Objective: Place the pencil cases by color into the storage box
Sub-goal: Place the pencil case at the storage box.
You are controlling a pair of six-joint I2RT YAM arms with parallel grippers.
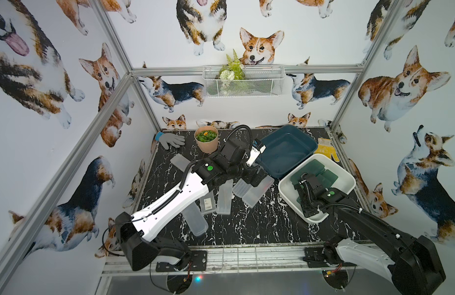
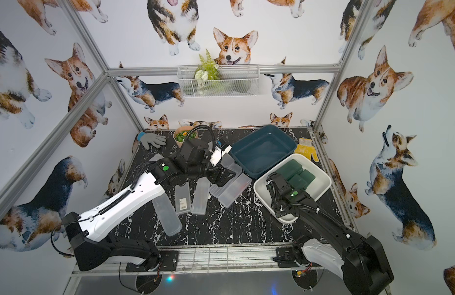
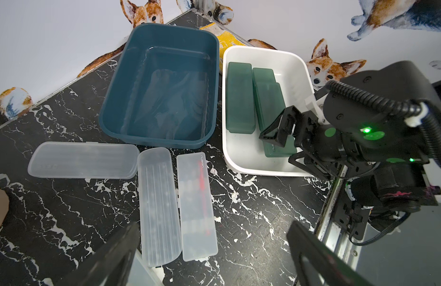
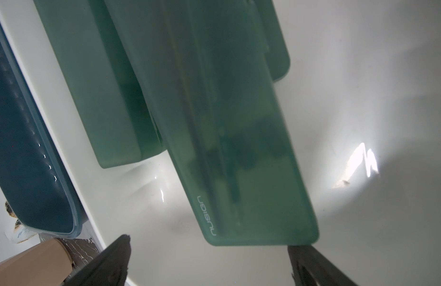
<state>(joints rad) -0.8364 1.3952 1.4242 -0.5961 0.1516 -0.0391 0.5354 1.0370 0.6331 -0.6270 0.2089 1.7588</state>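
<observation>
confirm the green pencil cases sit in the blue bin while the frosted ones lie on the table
No. The green pencil cases sit in the white bin, not the blue bin; the left wrist view shows it. The frosted pencil cases do lie on the table.

Two black-and-white tabletop robot arms, each bolted to a flat black base plate.

The left arm [image 1: 180, 204] wears a long glossy white shell between chunky black joints. A ribbed black cable [image 1: 165, 204] is clipped along the shell, a smoother black hose [image 1: 240, 127] arcs above the wrist, and a round green sticker [image 1: 209, 168] marks the wrist block. The right arm [image 1: 369, 224] is mostly matt black, with a white shell [image 1: 359, 255] near its base and a white cable tie [image 1: 360, 210] around its ribbed cable. Its wrist shows green stickers and a lit green lamp [image 3: 366, 130]. The right gripper [image 3: 276, 148] has black, open-frame triangular fingers. The left arm's black base plate [image 1: 195, 258] carries visible screws.
</observation>
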